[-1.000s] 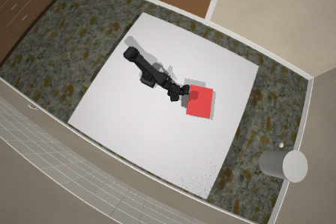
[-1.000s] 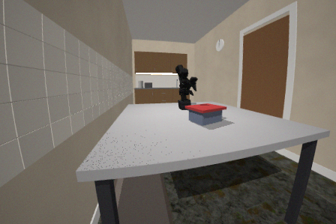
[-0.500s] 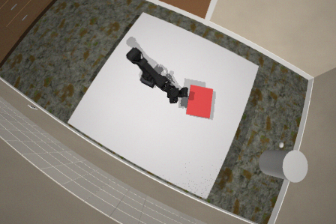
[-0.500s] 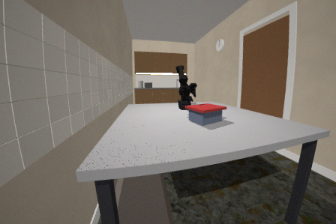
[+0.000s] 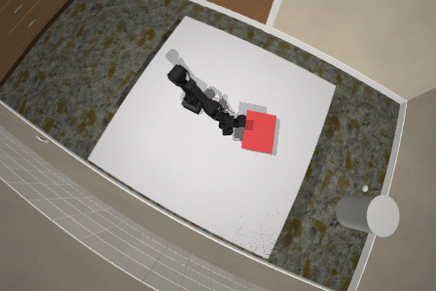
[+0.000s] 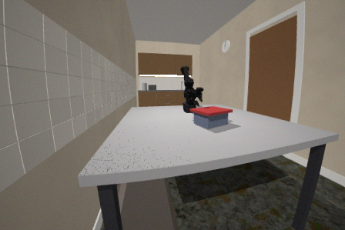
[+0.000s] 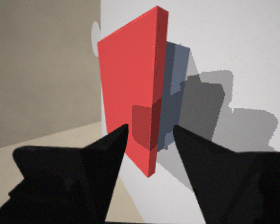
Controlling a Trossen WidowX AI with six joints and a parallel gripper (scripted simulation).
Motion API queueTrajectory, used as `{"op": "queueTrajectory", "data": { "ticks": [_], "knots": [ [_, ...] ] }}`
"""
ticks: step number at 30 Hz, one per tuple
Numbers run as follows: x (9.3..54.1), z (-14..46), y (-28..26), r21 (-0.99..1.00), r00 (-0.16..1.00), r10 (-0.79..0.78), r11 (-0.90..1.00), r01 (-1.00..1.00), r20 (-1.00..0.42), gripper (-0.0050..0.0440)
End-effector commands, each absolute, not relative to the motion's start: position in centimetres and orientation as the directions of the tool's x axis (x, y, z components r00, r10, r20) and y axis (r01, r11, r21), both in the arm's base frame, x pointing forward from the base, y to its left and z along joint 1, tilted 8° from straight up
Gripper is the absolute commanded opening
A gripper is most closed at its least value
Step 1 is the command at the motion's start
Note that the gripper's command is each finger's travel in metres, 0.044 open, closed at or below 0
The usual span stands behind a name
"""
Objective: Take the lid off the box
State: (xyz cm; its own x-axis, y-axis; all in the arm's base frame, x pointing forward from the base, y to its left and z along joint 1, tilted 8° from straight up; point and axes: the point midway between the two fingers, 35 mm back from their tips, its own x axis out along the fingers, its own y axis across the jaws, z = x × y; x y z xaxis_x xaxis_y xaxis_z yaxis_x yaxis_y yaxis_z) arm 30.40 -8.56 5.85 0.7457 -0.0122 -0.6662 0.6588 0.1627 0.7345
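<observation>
The red snap-on lid [image 5: 260,131] sits on the grey-blue storage box [image 6: 211,120] on the white table. In the side view the lid [image 6: 212,111] lies level on top of the box. My gripper [image 5: 239,126] is at the lid's near edge, on the arm's side of the box. In the wrist view the two dark fingers stand apart on either side of the lid's edge [image 7: 147,127], with the box [image 7: 172,95] behind it. The fingers are open and clasp nothing.
The arm's base [image 5: 191,103] stands near the table's middle. A grey cylinder [image 5: 367,214] stands on the floor off the table's right corner. A wooden cabinet [image 5: 29,8] is at the far left and a brown door [image 6: 272,73] on the right wall.
</observation>
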Motion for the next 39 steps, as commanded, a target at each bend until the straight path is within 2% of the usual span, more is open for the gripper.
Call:
{"op": "queueTrajectory", "data": {
  "ticks": [1,35,36,39],
  "knots": [
    [30.9,5.6,-8.6,0.735,0.746,-0.014,0.158,0.659,-0.666,0.0235],
    [34.3,2.3,-8.6,0.735,0.746,-0.014,0.159,0.659,-0.666,0.0235],
    [34.3,2.3,-8.6,0.735,0.746,-0.014,0.159,0.659,-0.666,0.0211],
    [34.3,2.3,-8.6,0.735,0.746,-0.014,0.159,0.659,-0.666,0.0191]
  ]
}}
